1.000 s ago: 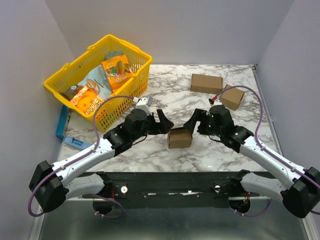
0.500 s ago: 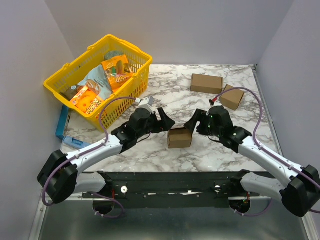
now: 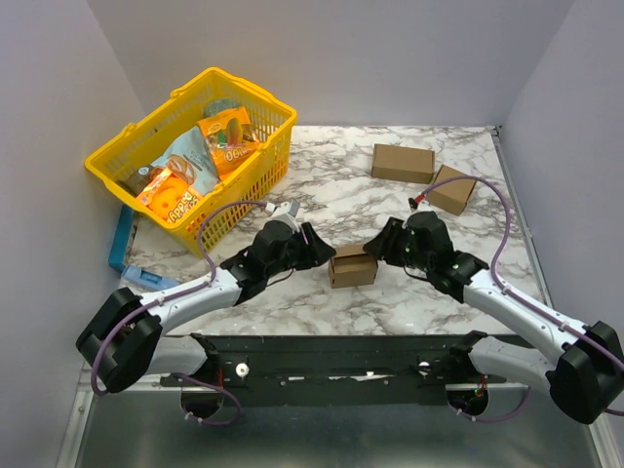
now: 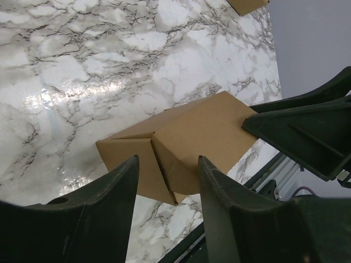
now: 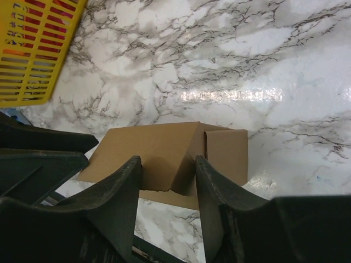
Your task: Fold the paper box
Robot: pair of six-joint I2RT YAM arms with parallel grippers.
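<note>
Both arms have drawn in on the paper box (image 3: 353, 265) since a second ago, and each pair of jaws has narrowed from wide to roughly half open. The box itself sits where it did, just below the middle of the frame on the marble desk (image 3: 331, 190).

At the upper left stands a yellow basket (image 3: 244, 190) full of snack packets (image 3: 185, 161), with a blue object (image 3: 122, 239) under its near corner. The left arm (image 3: 195, 292) reaches up and right from the lower left. Its left jaws stand part open at the box's left end. In the left wrist view a folded end flap of the box shows in the gap between the two dark fingers (image 4: 104, 203). I cannot tell whether they press on the cardboard.

The box, its end flaps partly open, looks like a small brown block, lying flat. The right arm (image 3: 507, 302) comes in from the lower right. Its right jaws, likewise part open, meet the box's right end, with the flap end showing between the fingers (image 5: 115, 203); contact is unclear.

At the upper right lie two neat cardboard cuboids, one long (image 3: 402, 163) and one squarish (image 3: 451, 190), well apart from the box.
</note>
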